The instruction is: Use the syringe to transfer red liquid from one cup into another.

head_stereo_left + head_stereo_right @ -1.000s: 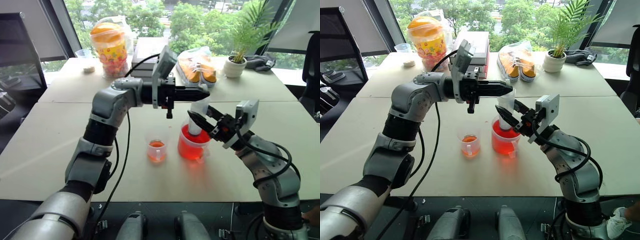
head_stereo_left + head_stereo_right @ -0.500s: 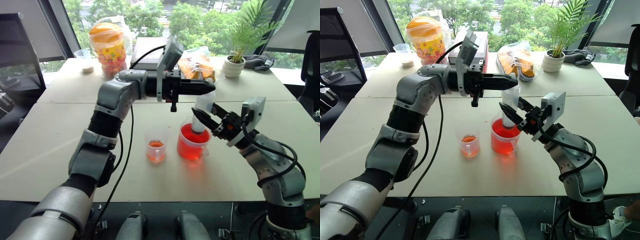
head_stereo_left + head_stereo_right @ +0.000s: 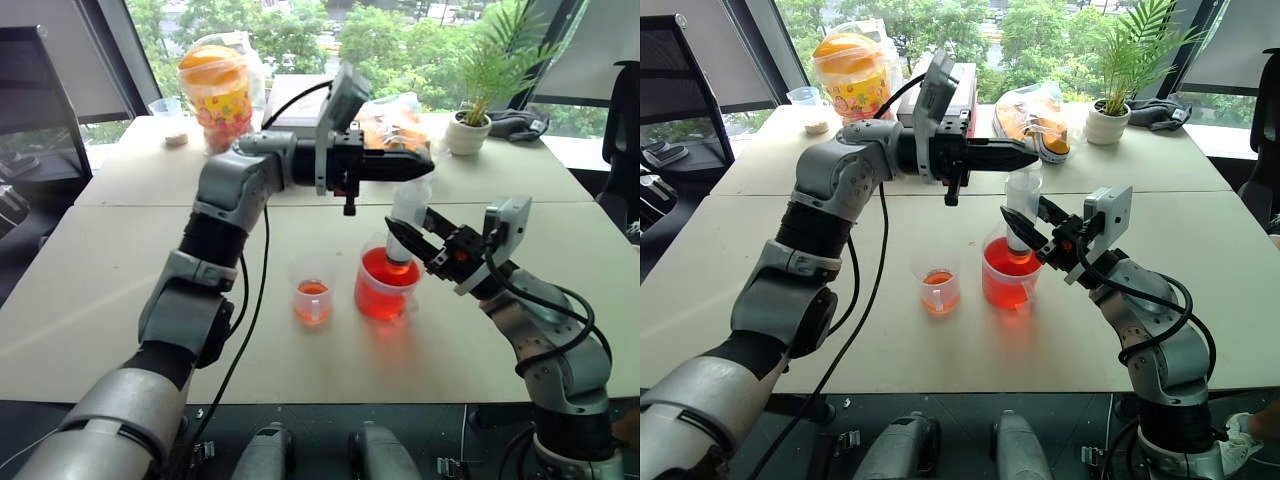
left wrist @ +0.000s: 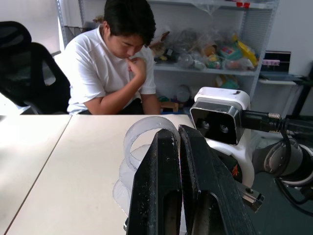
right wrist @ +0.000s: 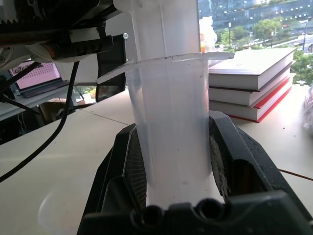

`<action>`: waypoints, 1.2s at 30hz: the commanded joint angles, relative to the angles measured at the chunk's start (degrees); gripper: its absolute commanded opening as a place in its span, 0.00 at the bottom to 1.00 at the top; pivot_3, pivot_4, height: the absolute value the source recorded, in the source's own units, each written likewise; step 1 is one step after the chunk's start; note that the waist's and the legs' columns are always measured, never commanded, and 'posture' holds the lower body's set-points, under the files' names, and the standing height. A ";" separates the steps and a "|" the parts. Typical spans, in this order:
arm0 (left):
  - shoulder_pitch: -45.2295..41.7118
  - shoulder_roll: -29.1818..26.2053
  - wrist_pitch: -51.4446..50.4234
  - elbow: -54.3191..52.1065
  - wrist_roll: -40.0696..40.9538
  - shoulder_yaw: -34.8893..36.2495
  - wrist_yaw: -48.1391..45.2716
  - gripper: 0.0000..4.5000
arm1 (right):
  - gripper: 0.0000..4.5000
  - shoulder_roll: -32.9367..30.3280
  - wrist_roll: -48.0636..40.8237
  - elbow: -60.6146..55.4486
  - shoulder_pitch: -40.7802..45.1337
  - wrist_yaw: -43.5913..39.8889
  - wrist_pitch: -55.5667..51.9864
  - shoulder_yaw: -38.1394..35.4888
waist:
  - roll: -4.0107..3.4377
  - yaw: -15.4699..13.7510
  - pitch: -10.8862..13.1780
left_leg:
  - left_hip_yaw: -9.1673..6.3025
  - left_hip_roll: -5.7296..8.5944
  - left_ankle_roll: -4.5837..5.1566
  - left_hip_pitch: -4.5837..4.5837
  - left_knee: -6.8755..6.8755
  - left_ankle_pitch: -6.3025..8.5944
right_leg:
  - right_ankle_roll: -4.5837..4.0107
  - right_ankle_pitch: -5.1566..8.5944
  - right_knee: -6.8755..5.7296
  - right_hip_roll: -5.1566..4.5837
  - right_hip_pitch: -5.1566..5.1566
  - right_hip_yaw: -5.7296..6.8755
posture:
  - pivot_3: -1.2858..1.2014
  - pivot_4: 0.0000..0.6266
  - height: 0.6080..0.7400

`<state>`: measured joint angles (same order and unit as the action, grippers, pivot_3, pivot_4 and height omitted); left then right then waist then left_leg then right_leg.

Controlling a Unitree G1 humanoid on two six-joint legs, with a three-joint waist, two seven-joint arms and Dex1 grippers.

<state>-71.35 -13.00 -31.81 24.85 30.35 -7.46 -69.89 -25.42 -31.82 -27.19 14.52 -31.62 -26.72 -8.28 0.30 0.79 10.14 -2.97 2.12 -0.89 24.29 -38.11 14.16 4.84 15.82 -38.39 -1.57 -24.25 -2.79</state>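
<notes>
Beige worktop (image 3: 120, 290) by the windows. Large clear plastic syringe (image 3: 405, 225) stands upright, tip down in the wide clear beaker of red liquid (image 3: 385, 285) — right gripper (image 3: 415, 240) jaws clamped on its barrel. Left gripper (image 3: 415, 165) jaws clenched, level, at the plunger top. Small narrow clear cup (image 3: 313, 292) just beside the beaker.

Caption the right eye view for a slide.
Right gripper holds the syringe upright in the red beaker; left gripper pinches its plunger.

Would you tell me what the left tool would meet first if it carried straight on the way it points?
Nothing on the table, probably: the shut left tool points level above the clear plastic syringe. Its wrist view shows a seated person beyond the table, though depth is unclear.
</notes>
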 commanded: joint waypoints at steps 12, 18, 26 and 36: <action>-1.71 -1.34 3.00 -3.66 -0.10 2.59 0.22 0.14 | 0.31 -1.48 -1.74 -2.96 1.46 -0.56 -1.77 1.34 | 0.00 0.08 0.00 | 0.00 0.00 0.00 0.00 0.00 0.00 | 0.00 0.00 0.00 0.00 0.00 0.00 | 0.52 0.24 1.00; 1.36 -3.11 3.43 -4.46 -1.97 1.14 -1.81 0.75 | 0.31 -3.26 -3.78 -3.54 4.39 0.41 -3.48 -1.72 | 0.00 -0.05 0.00 | 0.00 0.00 0.00 0.00 0.00 0.00 | 0.00 0.00 -0.01 0.00 0.00 -0.01 | 0.52 0.24 1.00; 3.42 -6.09 3.35 -6.20 -2.31 1.54 -2.93 0.99 | 0.31 -3.99 -5.72 -3.88 6.36 1.40 -5.16 -3.69 | 0.00 0.09 0.00 | 0.00 -0.02 0.00 -0.02 0.00 0.00 | 0.00 0.00 -0.03 0.00 0.00 -0.01 | 0.52 0.24 1.00; 7.07 -16.55 -0.34 -9.44 -1.23 6.78 -2.34 0.99 | 0.31 -4.96 -11.39 -6.09 10.71 3.41 -9.12 -4.52 | 0.00 0.22 0.00 | 0.00 -0.02 0.00 -0.01 0.00 0.00 | 0.00 0.00 -0.05 -0.02 -0.02 -0.01 | 0.52 0.24 1.00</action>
<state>-63.67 -27.85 -31.57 17.35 28.07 -3.14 -72.06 -29.56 -40.26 -29.71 22.14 -28.77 -35.44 -10.62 0.29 1.01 10.14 -2.98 2.10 -0.88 24.28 -38.12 14.16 4.84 15.82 -38.44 -1.59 -24.26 -2.80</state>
